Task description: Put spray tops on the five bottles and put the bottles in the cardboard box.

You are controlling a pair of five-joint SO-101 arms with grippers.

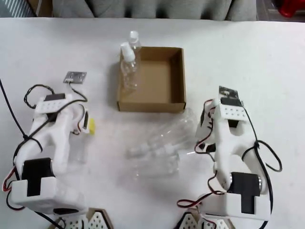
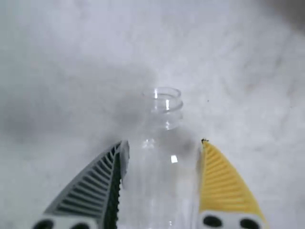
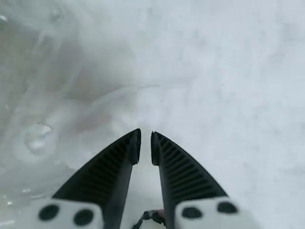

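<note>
From above, two topped bottles (image 1: pixel 128 67) stand at the far left corner of the cardboard box (image 1: pixel 152 105) — inside or not is hard to tell. Bare clear bottles (image 1: pixel 159 148) lie heaped just in front of the box, so most work is left.

Left wrist view: the left gripper (image 2: pixel 162 152) straddles an open-necked bottle (image 2: pixel 167 124), left of the box.

Right wrist view: the right gripper (image 3: pixel 144 143) is pinched almost together — holding nothing.
</note>
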